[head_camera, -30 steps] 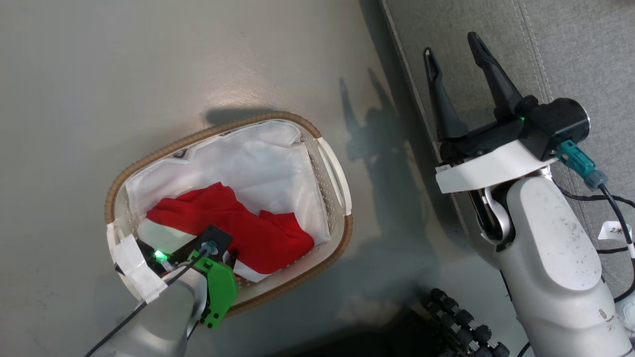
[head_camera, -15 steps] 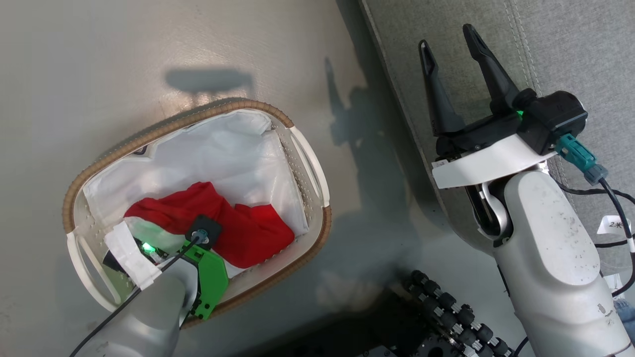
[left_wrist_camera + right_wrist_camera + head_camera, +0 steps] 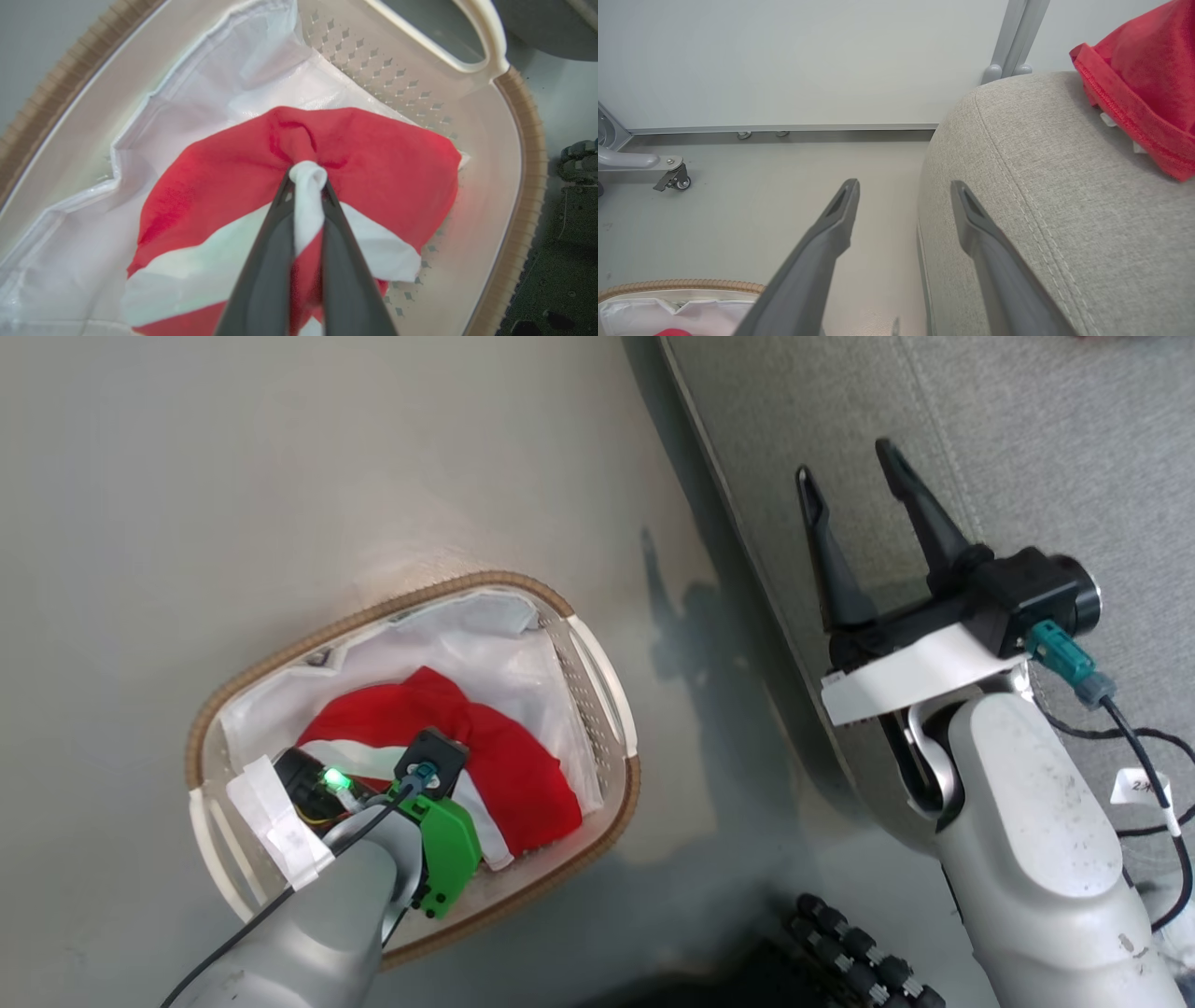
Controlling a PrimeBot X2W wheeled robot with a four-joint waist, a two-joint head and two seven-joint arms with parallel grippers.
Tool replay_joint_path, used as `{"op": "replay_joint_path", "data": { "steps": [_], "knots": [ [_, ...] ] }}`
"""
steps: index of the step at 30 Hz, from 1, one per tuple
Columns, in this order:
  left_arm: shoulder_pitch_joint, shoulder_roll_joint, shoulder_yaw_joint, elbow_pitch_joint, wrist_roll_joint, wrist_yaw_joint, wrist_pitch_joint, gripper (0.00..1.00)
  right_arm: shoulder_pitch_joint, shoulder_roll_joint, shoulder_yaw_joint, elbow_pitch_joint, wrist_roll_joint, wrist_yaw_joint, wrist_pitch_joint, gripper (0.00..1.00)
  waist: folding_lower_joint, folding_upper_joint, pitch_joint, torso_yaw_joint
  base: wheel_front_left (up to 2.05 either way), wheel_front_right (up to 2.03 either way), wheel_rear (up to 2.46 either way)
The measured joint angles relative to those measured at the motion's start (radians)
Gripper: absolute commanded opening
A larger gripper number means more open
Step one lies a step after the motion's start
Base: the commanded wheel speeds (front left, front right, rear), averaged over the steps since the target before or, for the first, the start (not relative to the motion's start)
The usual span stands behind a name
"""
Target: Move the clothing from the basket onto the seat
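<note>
Red soft garment with white stripes [image 3: 373,154] lies bunched in oval white perforated plastic basket with brown woven rim [image 3: 532,140], on white cloth liner [image 3: 210,93]. Left gripper [image 3: 306,182] pinches a white fold of it, fingers nearly together, cloth gathered at the tips. Right gripper [image 3: 845,467] spread, holding nothing, over the edge of large grey woven-fabric seat cushion [image 3: 1027,448]. Second red garment [image 3: 1143,79] rests on that cushion.

The basket [image 3: 627,803] stands on the floor [image 3: 233,476], left of the seat [image 3: 1027,448] and apart from it. In the basket, on the liner [image 3: 485,644], lies the first garment [image 3: 504,765], with the left claw [image 3: 306,186] upon it. The second garment [image 3: 1148,84] lies on the seat. The right claw [image 3: 845,461] is above the seat's left edge.
</note>
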State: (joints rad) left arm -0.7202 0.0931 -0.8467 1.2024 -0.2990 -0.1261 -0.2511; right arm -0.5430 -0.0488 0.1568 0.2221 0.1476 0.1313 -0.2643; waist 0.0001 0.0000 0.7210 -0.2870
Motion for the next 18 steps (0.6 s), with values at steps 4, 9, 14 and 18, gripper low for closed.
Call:
{"op": "replay_joint_path", "data": {
  "steps": [4,9,14,18],
  "knots": [
    [0.013,-0.003,-0.001,-0.052,-0.003,0.000,-0.007,0.00,0.038,0.000,-0.012,0.022,-0.023,0.000,0.000,1.00,0.0000,0.0000,-0.062,0.017,0.00,0.00,0.00],
    [0.042,0.006,0.019,-0.196,-0.007,0.003,-0.012,0.00,0.105,0.000,-0.024,0.052,-0.060,0.000,0.000,1.00,0.0000,0.0000,-0.160,0.043,0.00,0.00,0.00],
    [0.088,0.042,0.041,-0.335,-0.001,0.005,-0.013,0.00,0.177,0.001,-0.035,0.078,-0.084,0.000,0.000,1.00,-0.0001,0.0000,-0.271,0.070,0.00,0.00,0.00],
    [0.105,0.068,0.049,-0.420,0.011,0.005,-0.013,0.00,0.223,0.001,-0.034,0.093,-0.097,0.000,0.000,1.00,-0.0001,0.0000,-0.357,0.088,0.00,0.00,0.00]
  ]
}}
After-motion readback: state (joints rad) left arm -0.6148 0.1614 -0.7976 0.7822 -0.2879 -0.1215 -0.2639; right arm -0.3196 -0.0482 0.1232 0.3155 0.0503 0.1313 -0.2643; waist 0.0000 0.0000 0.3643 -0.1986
